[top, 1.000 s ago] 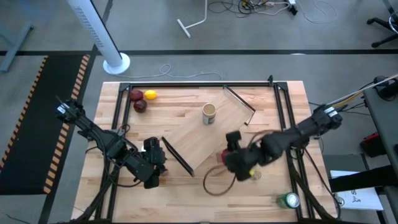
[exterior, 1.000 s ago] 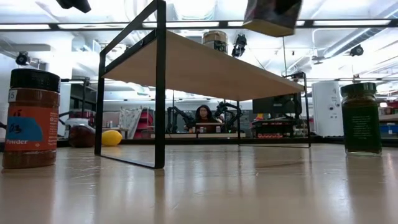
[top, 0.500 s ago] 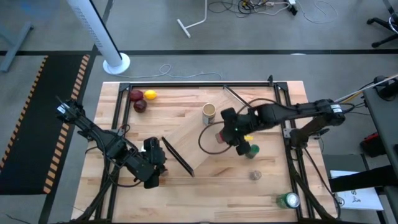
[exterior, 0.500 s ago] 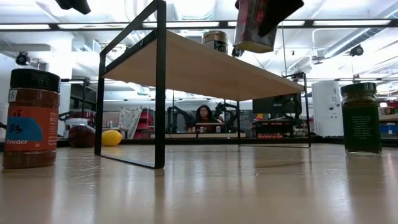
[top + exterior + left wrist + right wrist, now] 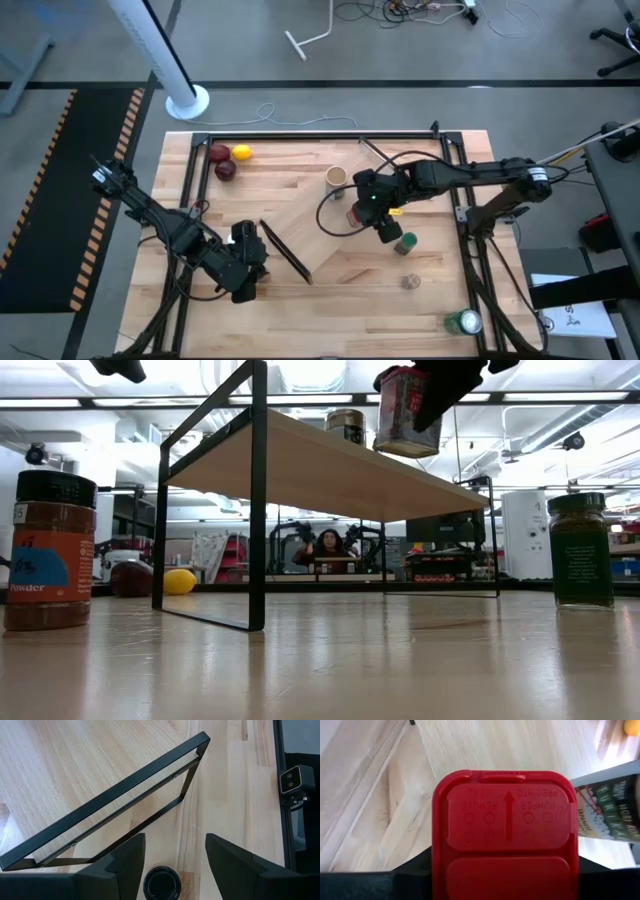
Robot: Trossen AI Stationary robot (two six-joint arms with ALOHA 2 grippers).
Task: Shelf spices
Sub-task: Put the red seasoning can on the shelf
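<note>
Overhead, right gripper (image 5: 372, 205) hangs over the shelf (image 5: 335, 225), fingers clamped on the red boxy jar (image 5: 506, 837); in the right wrist view the jar's red flip lid fills the space between the two dark fingers (image 5: 367, 885), one on each side of it. Low view shows the same jar (image 5: 403, 412) held in the air, tilted, bottom just above the shelf board (image 5: 330, 465), not touching it. Tan cylindrical jar (image 5: 336, 178) stands on the shelf just beyond the fingers, toward the far side; low view shows it (image 5: 346, 425) upright on the board. Green-lidded jar (image 5: 405, 241) sits on the tabletop (image 5: 300, 305) just beside the gripper, off the shelf; low view has it (image 5: 580, 550) upright. Tiny grey-lidded jar (image 5: 410, 282) is farther out on the table, well apart from the fingers. Green drink can (image 5: 464, 322) sits near the table's corner. Left gripper (image 5: 248, 262) waits near the shelf's black rail (image 5: 107, 802), fingers (image 5: 125, 865) apart, holding nothing, with the black-lidded jar (image 5: 161, 883) on the table between and just ahead of them; low view shows that jar (image 5: 48, 550) upright. Fruits (image 5: 228, 160) lie well away at the far side.
</note>
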